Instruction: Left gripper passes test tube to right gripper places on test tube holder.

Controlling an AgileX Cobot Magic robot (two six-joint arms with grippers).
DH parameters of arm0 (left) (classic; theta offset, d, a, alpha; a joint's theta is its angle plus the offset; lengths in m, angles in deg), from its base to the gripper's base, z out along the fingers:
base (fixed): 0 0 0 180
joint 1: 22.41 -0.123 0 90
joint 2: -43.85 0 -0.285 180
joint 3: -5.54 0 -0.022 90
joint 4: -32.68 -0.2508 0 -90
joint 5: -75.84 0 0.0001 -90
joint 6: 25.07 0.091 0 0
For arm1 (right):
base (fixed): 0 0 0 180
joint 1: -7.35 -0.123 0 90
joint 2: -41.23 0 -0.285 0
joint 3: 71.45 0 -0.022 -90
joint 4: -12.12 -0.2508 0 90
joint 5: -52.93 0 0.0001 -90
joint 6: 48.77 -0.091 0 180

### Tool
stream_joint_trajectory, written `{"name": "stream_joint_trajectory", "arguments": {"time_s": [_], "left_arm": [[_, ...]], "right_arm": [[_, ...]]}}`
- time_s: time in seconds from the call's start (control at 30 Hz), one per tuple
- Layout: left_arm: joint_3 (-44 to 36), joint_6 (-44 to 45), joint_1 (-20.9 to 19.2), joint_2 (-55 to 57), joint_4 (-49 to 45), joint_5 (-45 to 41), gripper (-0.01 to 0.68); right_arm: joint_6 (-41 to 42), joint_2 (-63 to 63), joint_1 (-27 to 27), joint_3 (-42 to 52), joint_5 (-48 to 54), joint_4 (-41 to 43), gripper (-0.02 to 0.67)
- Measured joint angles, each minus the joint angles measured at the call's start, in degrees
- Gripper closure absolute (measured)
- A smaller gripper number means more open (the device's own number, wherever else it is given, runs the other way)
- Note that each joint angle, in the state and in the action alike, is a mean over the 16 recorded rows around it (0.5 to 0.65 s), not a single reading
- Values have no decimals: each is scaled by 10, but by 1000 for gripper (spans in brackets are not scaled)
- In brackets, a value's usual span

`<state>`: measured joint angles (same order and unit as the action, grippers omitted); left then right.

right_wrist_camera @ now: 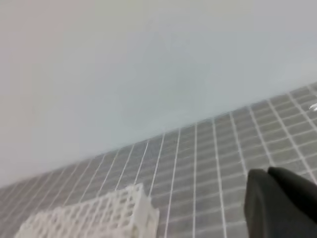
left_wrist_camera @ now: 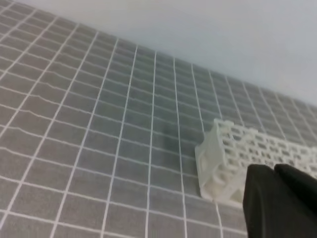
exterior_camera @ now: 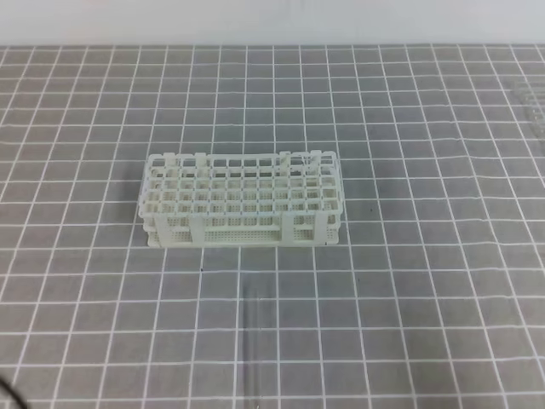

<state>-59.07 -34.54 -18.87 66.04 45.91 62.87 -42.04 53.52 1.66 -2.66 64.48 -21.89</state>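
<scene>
Closed black left gripper [left_wrist_camera: 275, 171] is at the lower right of its wrist view, holding nothing; right gripper [right_wrist_camera: 270, 173] likewise. Faint test tube [exterior_camera: 249, 341] is lying before test tube holder [exterior_camera: 240, 200], risking a missed, rolling grasp.

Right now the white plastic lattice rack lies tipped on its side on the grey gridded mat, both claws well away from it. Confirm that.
Wrong on one point: the white plastic lattice rack stands upright, holes facing up, as the exterior high view shows. It does sit on the grey gridded mat, claws away.

The left gripper [left_wrist_camera: 274, 171] shows as 2 black fingertips pressed together at the lower right of its wrist view. The right gripper [right_wrist_camera: 269, 173] is likewise closed, fingertips meeting, holding nothing.
</scene>
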Motion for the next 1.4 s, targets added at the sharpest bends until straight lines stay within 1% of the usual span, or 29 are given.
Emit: {"name": "stream_joint_trajectory", "arguments": {"time_s": [0.23, 0.4, 0.57, 0.7, 0.9, 1.07, 1.27, 1.4], "left_arm": [[127, 88, 0, 137, 40, -140, 675], [177, 174, 0, 218, 110, -206, 675], [198, 248, 9, 281, 184, -234, 675], [202, 274, 35, 327, 226, -227, 675], [215, 261, 103, 407, 246, -200, 675], [247, 234, 183, 488, 247, -173, 675], [314, 199, 279, 591, 233, -164, 675], [374, 155, 338, 654, 190, -180, 675]], "right_arm": [[1, 102, 0, -121, 151, 61, 670], [1, 188, 0, -191, 239, 104, 670], [3, 253, 0, -229, 289, 131, 670], [7, 284, 0, -239, 303, 138, 670], [13, 303, 0, -240, 310, 139, 670], [19, 305, 0, -240, 313, 139, 670], [22, 305, 0, -240, 314, 139, 670], [25, 305, 0, -240, 316, 138, 670]]}}
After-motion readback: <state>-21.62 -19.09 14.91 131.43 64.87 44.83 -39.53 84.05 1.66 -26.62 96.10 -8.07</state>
